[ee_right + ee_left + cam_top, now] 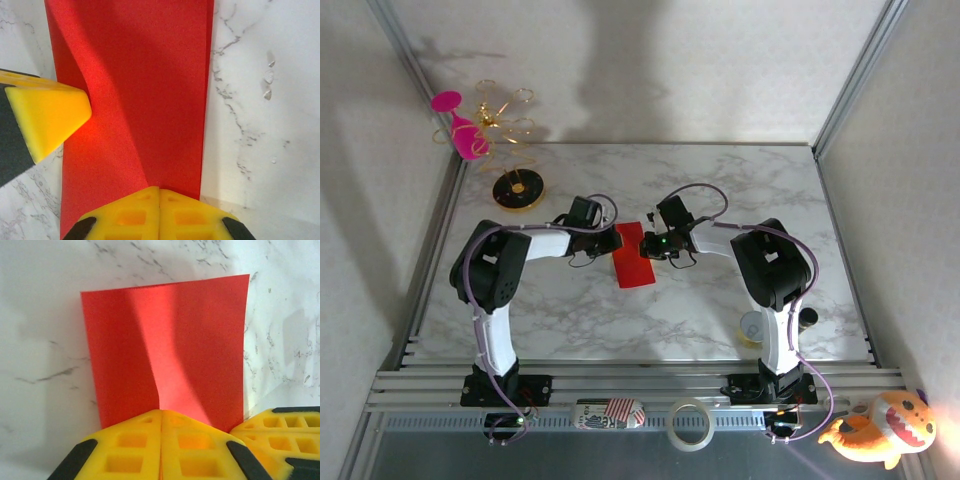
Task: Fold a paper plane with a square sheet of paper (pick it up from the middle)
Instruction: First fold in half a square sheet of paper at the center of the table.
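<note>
1. Paper: the square sheet of paper (632, 258) sits mid-table (720, 190) between the two grippers. From the top camera it shows as a narrow red strip set at a slant. I judge it folded once, with no plane shape yet.
2. The left gripper (161, 412) has its jaws pressed fully together near the middle of the sheet's length. A raised ridge runs from the seam of the pads out into the paper. I read that as a pinch on the sheet.
3. The right gripper (159, 190) has its jaws closed the same way, and a similar ridge starts at its pads. I judge it is also holding the sheet.
4. Risk of a tear: both pinches sit just beside each other near the middle. If I drive the arms apart unevenly, the thin paper between them takes all the strain.
5. Risk of a stray crease: if I press the arms toward each other, the ridges could flatten into folds off the intended line.
6. Risk of collision: each wrist view shows the other gripper's finger close by, so a small sideways error would knock them together.
7. Risk of slip: the far end lies free on smooth marble and could swing when I move.
</note>
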